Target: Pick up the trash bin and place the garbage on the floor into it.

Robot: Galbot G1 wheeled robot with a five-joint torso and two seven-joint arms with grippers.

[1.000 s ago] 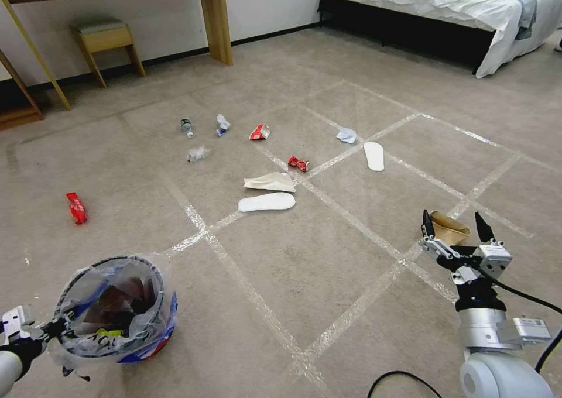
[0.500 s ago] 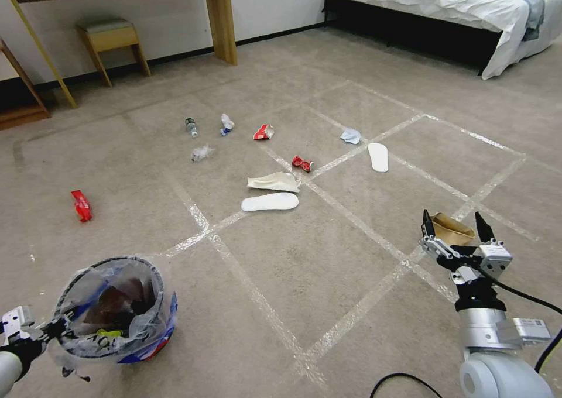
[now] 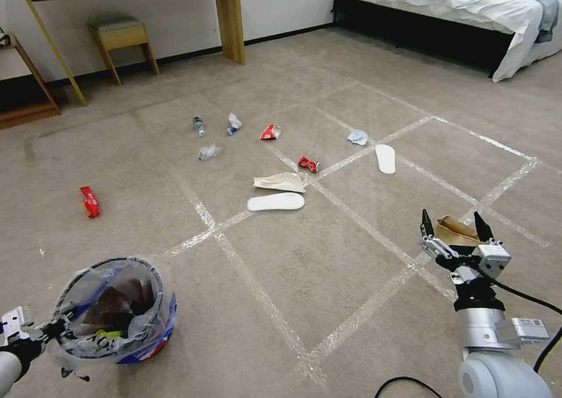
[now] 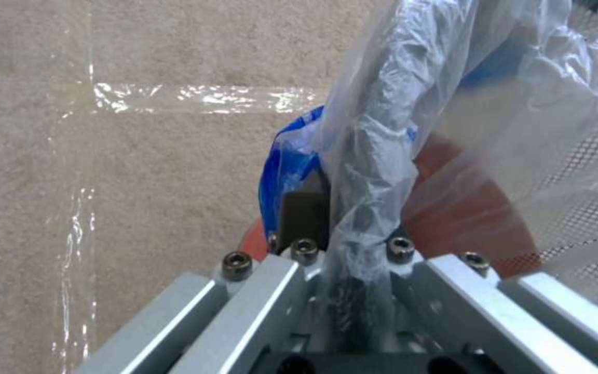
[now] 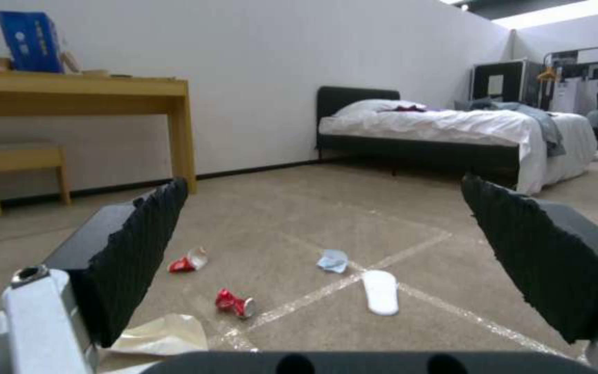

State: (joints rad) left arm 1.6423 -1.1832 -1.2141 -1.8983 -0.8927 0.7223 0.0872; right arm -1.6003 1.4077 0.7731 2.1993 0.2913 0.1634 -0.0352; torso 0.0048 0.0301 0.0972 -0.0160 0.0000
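the first half of the task looks done: the left gripper [image 3: 41, 330] is clamped on the rim of the trash bin [image 3: 117, 310], and the left wrist view shows its fingers [image 4: 304, 221] pinching the dark rim together with a fold of the clear-and-blue liner. the bin sits low at the robot's left front, over the floor [image 3: 304, 269]; whether its red base is lifted or touching the carpet is hard to tell from this angle.

the collecting is partly done at best. inside the liner there is already some dark and reddish litter and a small yellow-green item, though the crinkled plastic hides exactly what they are. plenty of garbage is left on the carpet: a red wrapper [image 3: 90, 201] off to the left, a small bottle [image 3: 199, 126], a crumpled white-and-blue scrap [image 3: 234, 123], a wad of clear plastic [image 3: 208, 151], a red-and-white wrapper [image 3: 270, 131], a crushed red can [image 3: 308, 164], a flattened beige paper [image 3: 280, 182] just beside a white insole [image 3: 276, 201], a pale blue crumple [image 3: 357, 136] near a second insole [image 3: 385, 158], and a brown paper bag [image 3: 453, 230].

the right gripper [image 3: 455, 237] hangs at the robot's right front with its jaws spread wide and nothing between them, the brown bag lying on the floor below it, probably the nearest piece to take.
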